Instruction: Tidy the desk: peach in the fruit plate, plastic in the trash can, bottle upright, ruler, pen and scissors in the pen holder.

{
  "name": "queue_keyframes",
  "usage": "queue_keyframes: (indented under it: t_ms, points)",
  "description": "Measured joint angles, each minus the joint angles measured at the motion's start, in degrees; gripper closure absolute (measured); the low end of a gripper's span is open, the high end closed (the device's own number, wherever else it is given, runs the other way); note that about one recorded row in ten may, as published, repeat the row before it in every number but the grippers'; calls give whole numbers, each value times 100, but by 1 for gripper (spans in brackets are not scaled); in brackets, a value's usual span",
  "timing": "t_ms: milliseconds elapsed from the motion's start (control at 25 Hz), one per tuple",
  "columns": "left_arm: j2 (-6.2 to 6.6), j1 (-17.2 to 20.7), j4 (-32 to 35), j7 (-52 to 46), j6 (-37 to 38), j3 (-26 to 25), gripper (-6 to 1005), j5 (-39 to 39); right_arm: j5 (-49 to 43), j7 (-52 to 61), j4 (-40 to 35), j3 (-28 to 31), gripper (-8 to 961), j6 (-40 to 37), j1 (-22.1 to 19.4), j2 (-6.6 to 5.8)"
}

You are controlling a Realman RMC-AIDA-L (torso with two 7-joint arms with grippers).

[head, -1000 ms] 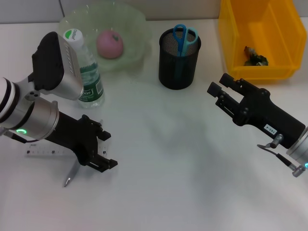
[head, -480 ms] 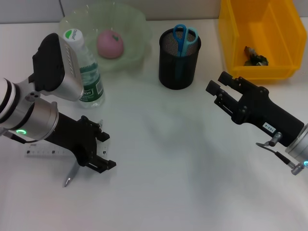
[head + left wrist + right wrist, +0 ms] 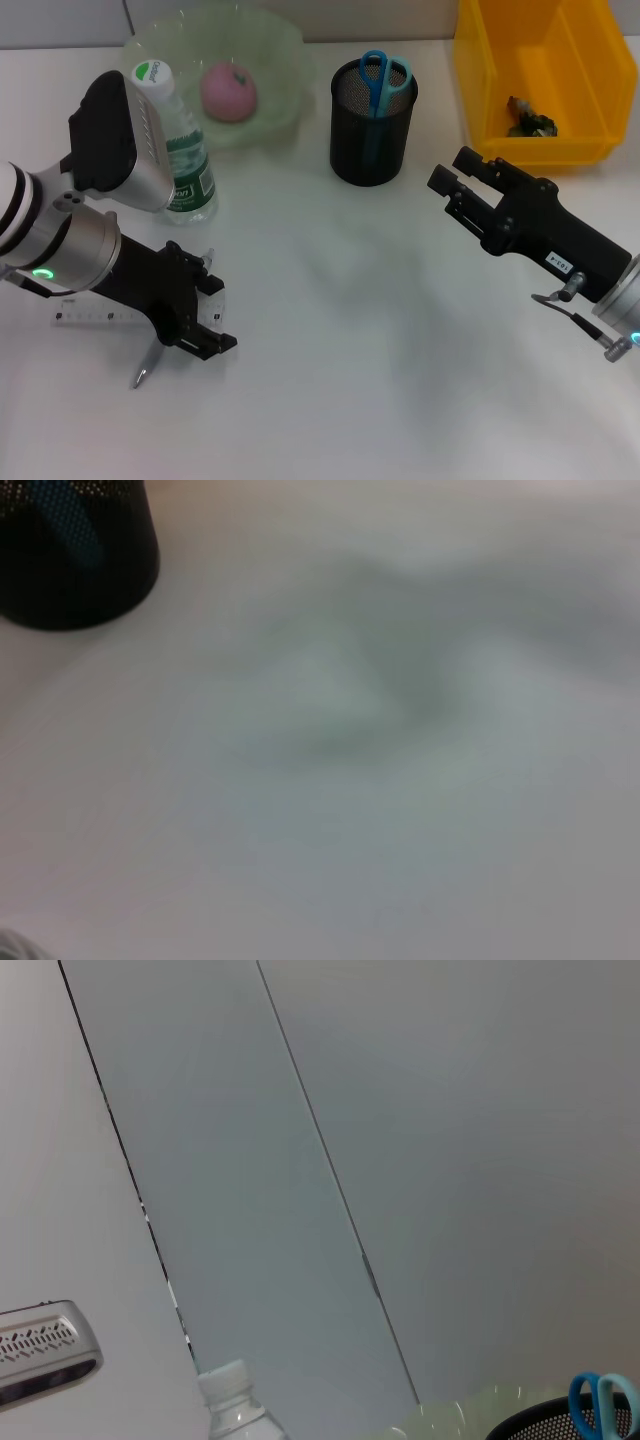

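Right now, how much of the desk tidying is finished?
Done: pink peach in the green glass plate, blue-handled scissors in the black mesh holder, clear plastic bottle upright, scrap in the yellow bin. In hand: nothing; left pincer hovers open over the clear ruler and silver pen, which remain.

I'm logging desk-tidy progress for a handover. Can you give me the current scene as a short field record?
peach: in the fruit plate
bottle: upright, beside the plate
scissors: in the pen holder
plastic: in the yellow trash can
ruler: flat on the desk, under the left arm
pen: on the desk, by the ruler
left gripper: open, over the ruler's end
right gripper: open, off the desk, holding nothing
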Motion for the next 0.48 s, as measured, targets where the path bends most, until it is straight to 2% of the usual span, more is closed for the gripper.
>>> queue_keyframes:
  t_ms: [480]
  points:
    - [3, -23, 0, 0, -26, 6, 282, 69, 0, 11, -23, 1, 460, 11, 9, 0]
